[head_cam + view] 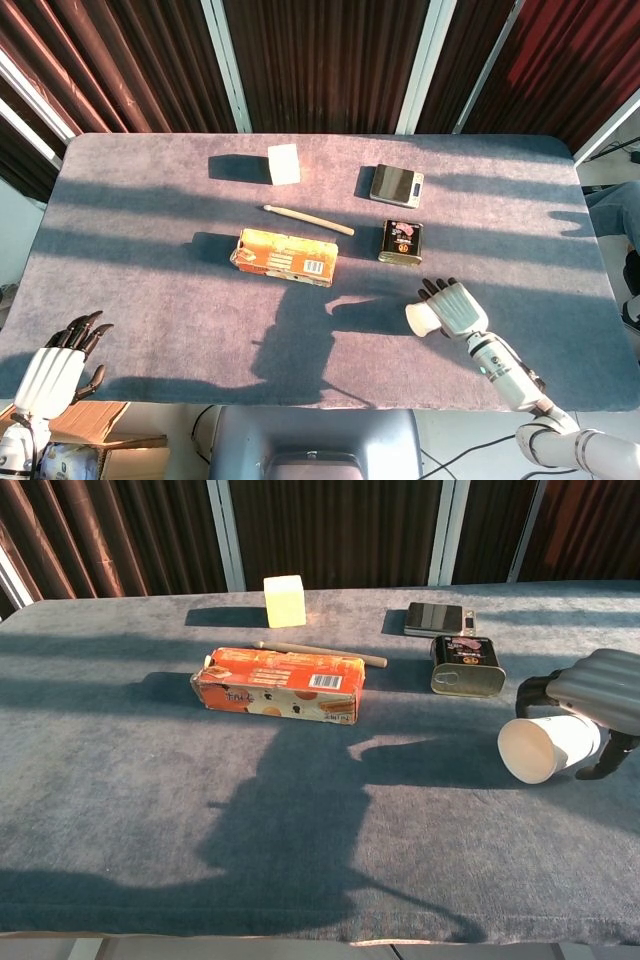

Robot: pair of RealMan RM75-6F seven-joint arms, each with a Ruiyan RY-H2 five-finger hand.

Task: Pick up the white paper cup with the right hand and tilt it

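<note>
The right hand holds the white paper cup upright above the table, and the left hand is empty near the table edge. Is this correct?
Not quite. The right hand holds the white paper cup tipped on its side, mouth facing sideways, as the chest view shows. The left hand is empty near the table edge.

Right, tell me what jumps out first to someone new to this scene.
The right hand holding the white paper cup tipped on its side, mouth toward the chest camera, at the table's near right. Next, the orange carton lying mid-table, with a large dark shadow spreading across the gray cloth in front of it.
</note>
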